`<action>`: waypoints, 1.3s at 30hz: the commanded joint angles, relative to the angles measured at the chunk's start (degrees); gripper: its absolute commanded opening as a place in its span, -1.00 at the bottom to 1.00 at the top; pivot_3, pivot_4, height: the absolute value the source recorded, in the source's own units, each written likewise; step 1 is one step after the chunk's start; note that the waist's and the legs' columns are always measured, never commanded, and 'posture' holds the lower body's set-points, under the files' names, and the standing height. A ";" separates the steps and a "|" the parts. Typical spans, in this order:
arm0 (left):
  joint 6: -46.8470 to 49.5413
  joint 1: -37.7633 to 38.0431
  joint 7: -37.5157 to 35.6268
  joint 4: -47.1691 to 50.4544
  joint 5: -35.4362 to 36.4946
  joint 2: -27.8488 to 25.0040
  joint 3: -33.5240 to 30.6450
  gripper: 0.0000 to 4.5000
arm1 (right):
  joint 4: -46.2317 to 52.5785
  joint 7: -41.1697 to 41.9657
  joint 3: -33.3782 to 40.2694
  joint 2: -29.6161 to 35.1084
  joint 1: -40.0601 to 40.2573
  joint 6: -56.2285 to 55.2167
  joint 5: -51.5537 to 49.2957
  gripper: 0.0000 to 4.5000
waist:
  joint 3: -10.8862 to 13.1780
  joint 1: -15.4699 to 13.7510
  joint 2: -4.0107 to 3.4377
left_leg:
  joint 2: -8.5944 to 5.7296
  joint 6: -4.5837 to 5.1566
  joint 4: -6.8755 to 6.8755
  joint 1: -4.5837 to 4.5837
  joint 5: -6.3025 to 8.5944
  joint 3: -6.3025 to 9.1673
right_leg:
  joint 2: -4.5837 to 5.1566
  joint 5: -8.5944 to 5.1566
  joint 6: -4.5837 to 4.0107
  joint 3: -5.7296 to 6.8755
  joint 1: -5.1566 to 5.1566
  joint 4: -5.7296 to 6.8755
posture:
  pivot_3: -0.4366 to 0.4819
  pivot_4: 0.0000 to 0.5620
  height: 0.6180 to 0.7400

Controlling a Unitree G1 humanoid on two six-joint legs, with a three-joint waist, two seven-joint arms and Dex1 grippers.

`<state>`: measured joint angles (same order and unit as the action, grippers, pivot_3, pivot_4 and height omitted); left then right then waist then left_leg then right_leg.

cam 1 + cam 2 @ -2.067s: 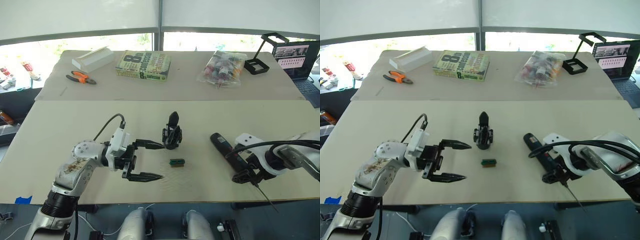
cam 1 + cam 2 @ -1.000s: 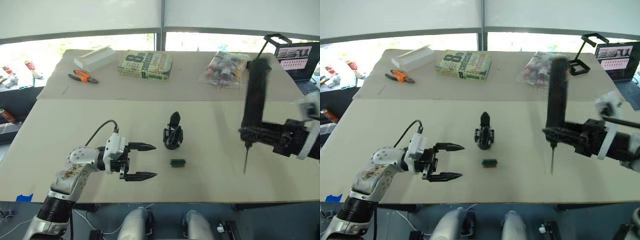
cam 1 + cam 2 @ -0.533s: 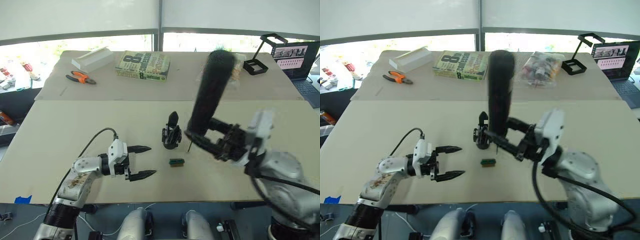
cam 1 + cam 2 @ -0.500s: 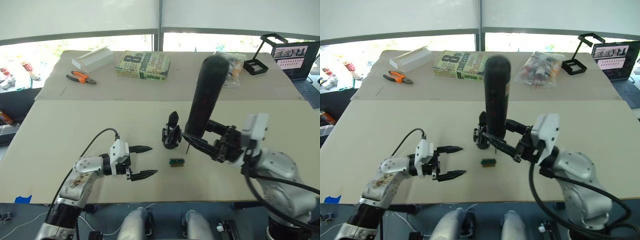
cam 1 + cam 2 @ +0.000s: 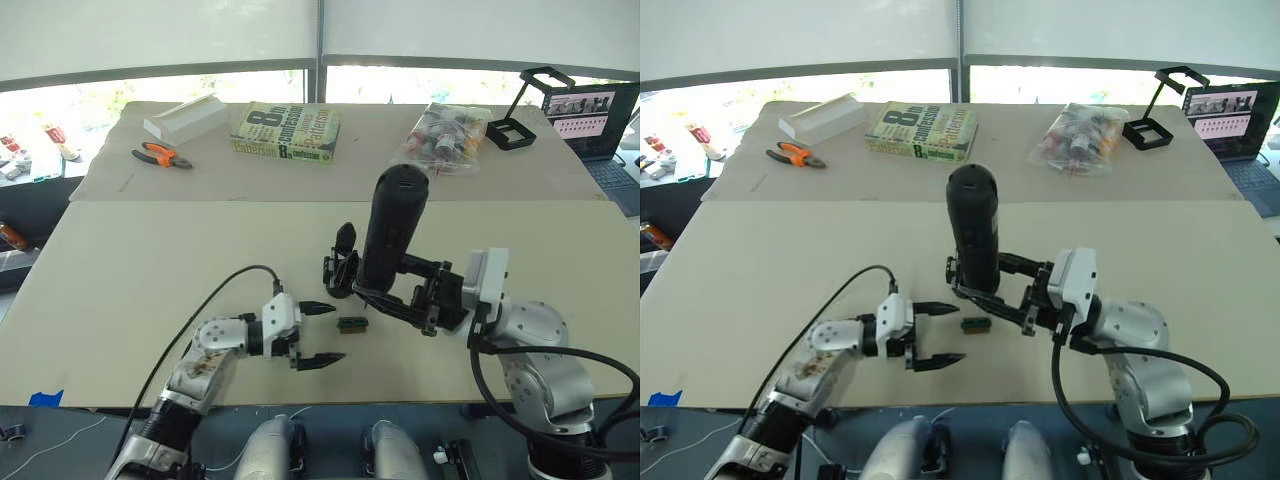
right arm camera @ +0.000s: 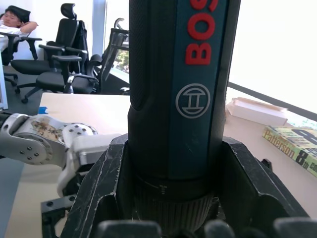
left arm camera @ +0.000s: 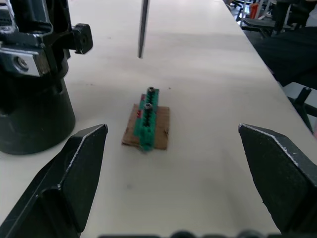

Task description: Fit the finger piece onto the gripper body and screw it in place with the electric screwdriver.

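While I look from the near edge of the table outward, I note these things:

Left gripper (image 5: 318, 335): nearest to me, low over the table. Its two black fingers are spread wide with nothing between them. It points at the green block.

Green block (image 7: 147, 118): small, with two little screws standing in it. It sits on a brown scrap just ahead of my left gripper. I think those screws are for the job, and they are not used yet.

Right gripper (image 5: 1002, 291): its fingers are clamped around the electric screwdriver.

Electric screwdriver (image 5: 973, 231): I hold it standing up, thick end high. Its thin bit (image 7: 143, 27) hangs above the table, just past the green block, touching nothing.

Gripper body (image 5: 341, 270): it stands on the table right behind the screwdriver, with one pointed finger sticking up. The screwdriver hides part of it from the head views.

Finger piece: I cannot pick out a loose one on the table. I cannot tell if the upright finger on the body is the one to be fixed.

Done so far: the screwdriver is picked up and brought beside the body.

Left to do: I judge a screw must be picked up, set in place and driven in.

Far table: a book (image 5: 286, 131), orange pliers (image 5: 161, 154) and a bag of small things (image 5: 448, 131), all well apart from the work.
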<state>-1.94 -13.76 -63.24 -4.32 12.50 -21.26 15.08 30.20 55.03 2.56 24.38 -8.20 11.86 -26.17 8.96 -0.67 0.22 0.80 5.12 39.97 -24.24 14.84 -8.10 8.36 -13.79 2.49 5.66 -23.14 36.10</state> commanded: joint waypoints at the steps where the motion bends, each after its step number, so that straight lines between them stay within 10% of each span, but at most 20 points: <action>1: -1.18 -2.72 -0.49 -0.77 -0.85 1.21 1.79 1.00 | 1.92 0.07 -0.58 0.29 0.07 -2.06 -2.27 -0.15 | 0.00 -0.04 0.00 | 0.00 0.01 0.00 0.00 0.00 0.00 | 0.00 0.00 0.00 0.00 0.00 0.00 | -0.05 -0.47 1.00; 39: 0.60 -3.00 0.19 -2.41 -2.35 2.34 3.82 1.00 | -1.57 0.17 -0.11 3.37 0.41 -5.09 -2.61 -0.15 | 0.00 -0.06 0.01 | 0.00 0.05 0.07 -0.01 0.02 0.02 | 0.02 0.00 0.00 0.01 0.02 0.01 | -0.05 -0.47 1.00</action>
<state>-0.69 -17.34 -63.24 -6.73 10.33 -19.37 18.23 26.50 55.02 0.79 27.51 -6.51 9.13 -26.09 8.96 -0.72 0.23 0.80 5.17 40.04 -24.25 14.86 -8.08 8.38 -13.79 2.48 5.67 -23.12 36.11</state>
